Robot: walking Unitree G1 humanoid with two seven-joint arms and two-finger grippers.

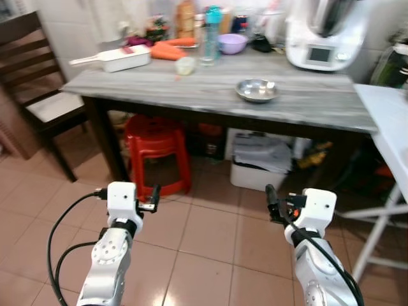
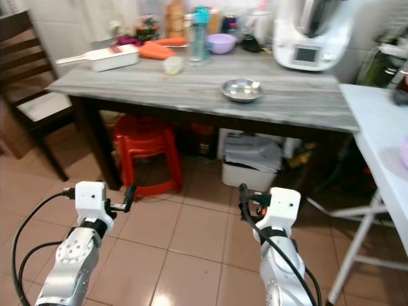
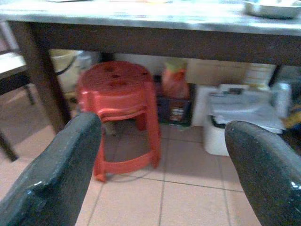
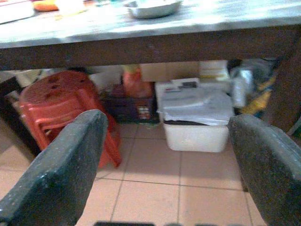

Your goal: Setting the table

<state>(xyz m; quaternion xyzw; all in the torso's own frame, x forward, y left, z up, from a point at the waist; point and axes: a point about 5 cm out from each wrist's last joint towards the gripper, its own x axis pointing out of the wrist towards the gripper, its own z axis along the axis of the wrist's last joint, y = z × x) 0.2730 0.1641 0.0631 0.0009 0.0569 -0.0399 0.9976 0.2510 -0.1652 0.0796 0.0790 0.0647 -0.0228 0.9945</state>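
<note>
Approach step, judged from the standoff: both arms raised over the tiled floor (image 1: 210,242), short of the tabletop (image 1: 191,86), nothing yet grasped. Left end effector (image 3: 160,155): fingers wide apart, empty. Right end effector (image 4: 164,155): fingers wide apart, empty. Steel bowl (image 1: 257,90) upright near the front edge of the tabletop, right of centre, apart from all else. Along the back edge: white tray (image 1: 124,58), carrots (image 1: 167,50), blue bottle (image 1: 211,35), purple bowl (image 1: 233,43), white appliance (image 1: 322,35) toward the back right corner. Next move, likely: advance to the front edge, raise the right end effector above tabletop height, close on the bowl rim. Clearance: open floor ahead; red stool (image 1: 156,153) and storage bin (image 1: 258,169) under the tabletop; dark chair (image 1: 32,76) at the left end; white side table (image 1: 389,121) close on the right, limiting swing of the right arm.
</note>
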